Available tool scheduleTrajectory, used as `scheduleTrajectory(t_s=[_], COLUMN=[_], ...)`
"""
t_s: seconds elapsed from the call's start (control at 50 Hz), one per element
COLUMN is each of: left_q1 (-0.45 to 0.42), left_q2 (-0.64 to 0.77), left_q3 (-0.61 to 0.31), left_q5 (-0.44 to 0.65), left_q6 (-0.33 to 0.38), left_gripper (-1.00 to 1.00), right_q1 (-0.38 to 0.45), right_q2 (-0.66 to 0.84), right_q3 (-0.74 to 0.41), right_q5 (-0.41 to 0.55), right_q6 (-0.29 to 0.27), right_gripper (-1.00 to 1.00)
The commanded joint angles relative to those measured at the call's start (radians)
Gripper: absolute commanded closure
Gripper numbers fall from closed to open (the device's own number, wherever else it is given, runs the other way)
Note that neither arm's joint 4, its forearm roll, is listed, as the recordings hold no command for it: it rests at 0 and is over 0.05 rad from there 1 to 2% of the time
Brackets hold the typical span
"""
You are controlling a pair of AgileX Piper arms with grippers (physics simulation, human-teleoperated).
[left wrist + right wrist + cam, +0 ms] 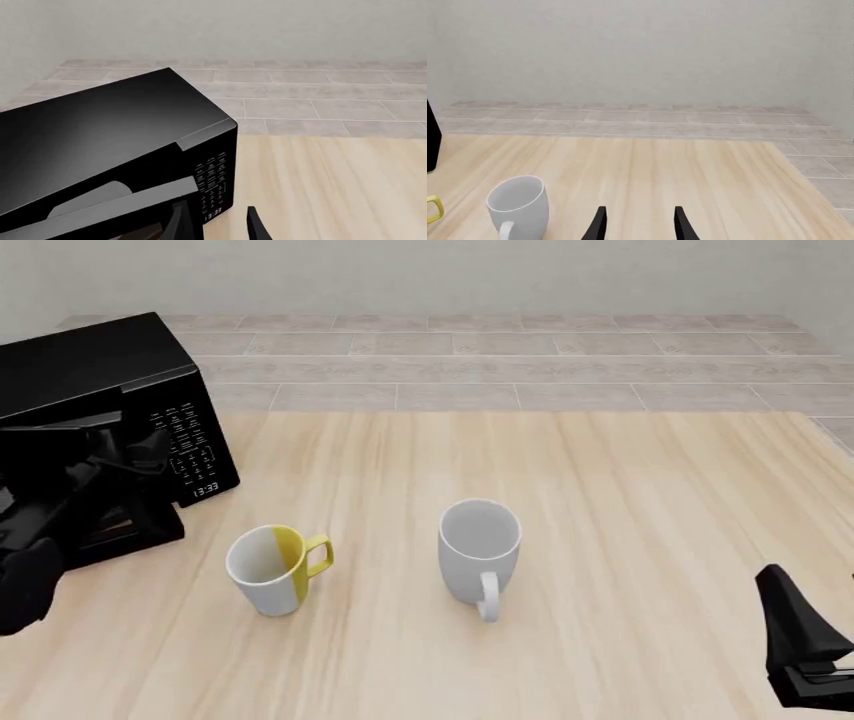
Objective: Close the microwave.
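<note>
On wood table, microwave, mugs.

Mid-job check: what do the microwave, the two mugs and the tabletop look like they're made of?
Microwave: glossy black casing, probably painted metal or plastic; its top shows a soft sheen. White mug and white-and-yellow mug: smooth, opaque, thick-walled, ceramic by the look. Table: pale wood or wood-look laminate with streaky grain, matte. All are simulator renders, so these are appearances only.
</note>
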Motion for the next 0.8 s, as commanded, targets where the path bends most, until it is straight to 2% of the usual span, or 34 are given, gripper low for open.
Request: scheduleTrajectory(t_s=[0.02,0.8], left_q1=[0.004,0.017], left_q2=[0.086,0.125], left_q3=[0.006,-0.029], left_q5=[0.022,0.033], left_q6=[0.014,0.009], left_gripper=[-1.00,-1.00], right_q1=[-0.007,-0.009], right_q2=[0.000,0.000], right_q3=[0.000,0.000], right_q5=[-0.001,0.004], right_q6=[0.000,-0.003], right_gripper=[-1.00,-1.00])
